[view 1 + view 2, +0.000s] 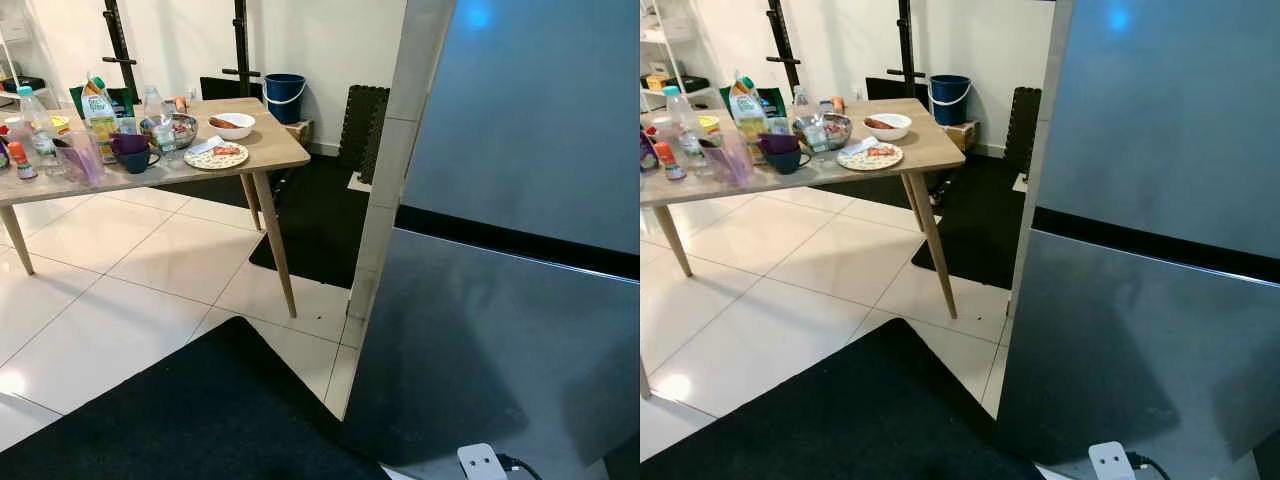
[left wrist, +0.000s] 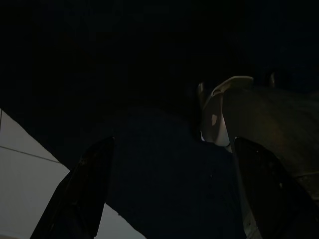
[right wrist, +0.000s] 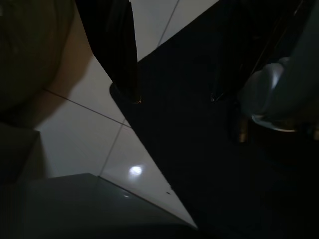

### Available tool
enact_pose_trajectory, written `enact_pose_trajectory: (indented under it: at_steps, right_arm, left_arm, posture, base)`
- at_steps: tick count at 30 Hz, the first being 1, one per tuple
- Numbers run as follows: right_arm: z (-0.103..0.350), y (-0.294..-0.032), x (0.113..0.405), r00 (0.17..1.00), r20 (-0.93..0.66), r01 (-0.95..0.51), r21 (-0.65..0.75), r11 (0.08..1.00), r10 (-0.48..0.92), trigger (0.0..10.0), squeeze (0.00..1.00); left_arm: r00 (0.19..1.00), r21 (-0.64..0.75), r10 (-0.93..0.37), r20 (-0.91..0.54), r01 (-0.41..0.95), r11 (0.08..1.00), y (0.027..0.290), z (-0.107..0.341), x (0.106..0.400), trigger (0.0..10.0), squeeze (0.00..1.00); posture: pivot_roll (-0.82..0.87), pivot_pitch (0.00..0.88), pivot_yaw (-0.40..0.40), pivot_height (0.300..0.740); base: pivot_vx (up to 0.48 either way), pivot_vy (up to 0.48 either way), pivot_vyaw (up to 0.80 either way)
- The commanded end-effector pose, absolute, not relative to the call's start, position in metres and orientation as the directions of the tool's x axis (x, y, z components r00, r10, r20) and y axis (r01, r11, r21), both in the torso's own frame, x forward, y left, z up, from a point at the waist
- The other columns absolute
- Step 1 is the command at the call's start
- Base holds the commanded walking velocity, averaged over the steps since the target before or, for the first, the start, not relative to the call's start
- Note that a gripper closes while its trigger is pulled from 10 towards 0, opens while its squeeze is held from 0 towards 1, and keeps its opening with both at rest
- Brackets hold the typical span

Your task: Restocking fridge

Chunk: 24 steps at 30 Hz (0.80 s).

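The grey two-door fridge [image 1: 520,150] fills the right side, and both its doors are closed. Food stands on the wooden table [image 1: 270,150] at the far left: a juice carton [image 1: 100,112], a water bottle [image 1: 35,120], a purple cup [image 1: 128,145], a metal bowl [image 1: 175,128], a white bowl [image 1: 232,125] and a patterned plate [image 1: 216,156]. My left gripper [image 2: 174,199] hangs open over the dark mat, with nothing between its fingers. My right gripper [image 3: 174,97] hangs idle above the mat's edge and the white tiles.
A black mat [image 1: 200,420] lies on the white tile floor at my feet. A second dark mat [image 1: 315,220] lies between the table and the fridge. A blue bucket [image 1: 285,97] stands by the back wall. A white plug [image 1: 480,460] sits low by the fridge.
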State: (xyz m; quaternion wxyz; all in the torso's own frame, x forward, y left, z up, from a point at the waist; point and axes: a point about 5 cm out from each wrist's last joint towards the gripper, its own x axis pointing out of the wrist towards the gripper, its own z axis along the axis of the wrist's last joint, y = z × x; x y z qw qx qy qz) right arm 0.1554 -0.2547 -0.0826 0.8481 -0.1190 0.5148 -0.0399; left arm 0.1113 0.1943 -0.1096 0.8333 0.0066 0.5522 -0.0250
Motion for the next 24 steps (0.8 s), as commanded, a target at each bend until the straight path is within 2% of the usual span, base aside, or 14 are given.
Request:
enact_pose_trajectory:
  at_steps: [1, 3, 5, 6, 7, 9, 14, 24]
  right_arm:
    - [-0.082, -0.261, 0.152, 0.450, -0.870, -0.059, -0.255, 0.965, -0.203, 10.0, 0.00]
    - [-0.081, -0.267, 0.151, 0.440, -0.868, -0.050, -0.280, 0.959, -0.230, 10.0, 0.00]
    - [-0.079, -0.271, 0.154, 0.444, -0.859, 0.053, -0.259, 0.964, -0.255, 10.0, 0.00]
    - [-0.079, -0.271, 0.154, 0.444, -0.859, 0.053, -0.259, 0.964, -0.255, 10.0, 0.00]
    - [-0.077, -0.270, 0.158, 0.456, -0.852, 0.089, -0.244, 0.966, -0.257, 10.0, 0.00]
    - [-0.077, -0.269, 0.160, 0.459, -0.851, 0.086, -0.244, 0.966, -0.256, 10.0, 0.00]
    - [-0.081, -0.260, 0.156, 0.447, -0.865, 0.022, -0.244, 0.969, -0.228, 10.0, 0.00]
    - [-0.084, -0.255, 0.152, 0.440, -0.872, 0.011, -0.235, 0.972, -0.216, 10.0, 0.00]
  left_arm:
    - [0.361, -0.049, -0.068, -0.930, 0.060, 0.997, 0.180, -0.113, 0.106, 10.0, 0.00]
    - [0.368, -0.056, -0.076, -0.927, 0.064, 0.996, 0.174, -0.112, 0.111, 10.0, 0.00]
    - [0.382, -0.065, -0.085, -0.920, 0.064, 0.996, 0.173, -0.111, 0.117, 10.0, 0.00]
    - [0.382, -0.065, -0.085, -0.920, 0.064, 0.996, 0.173, -0.111, 0.117, 10.0, 0.00]
    - [0.395, -0.051, -0.090, -0.914, 0.110, 0.993, 0.175, -0.109, 0.123, 10.0, 0.00]
    - [0.402, -0.041, -0.084, -0.912, 0.115, 0.993, 0.179, -0.108, 0.125, 10.0, 0.00]
    - [0.397, -0.010, -0.020, -0.918, 0.026, 1.000, 0.200, -0.107, 0.119, 10.0, 0.00]
    - [0.344, -0.018, -0.026, -0.939, 0.028, 0.999, 0.199, -0.113, 0.095, 10.0, 0.00]
  posture:
    - [-0.03, 0.000, -0.061, 0.740]
    - [-0.01, 0.000, -0.057, 0.740]
    - [-0.01, 0.000, -0.051, 0.740]
    - [-0.01, 0.000, -0.051, 0.740]
    - [0.00, 0.000, -0.039, 0.740]
    - [0.00, 0.000, -0.039, 0.740]
    - [0.01, 0.000, -0.048, 0.740]
    - [0.01, 0.000, -0.028, 0.740]
  base:
    - [0.000, 0.000, 0.00]
    - [0.000, 0.000, 0.00]
    - [0.000, 0.000, 0.00]
    - [0.000, 0.000, 0.00]
    - [0.000, 0.000, 0.00]
    - [0.000, 0.000, 0.00]
    - [0.000, 0.000, 0.00]
    - [0.000, 0.000, 0.00]
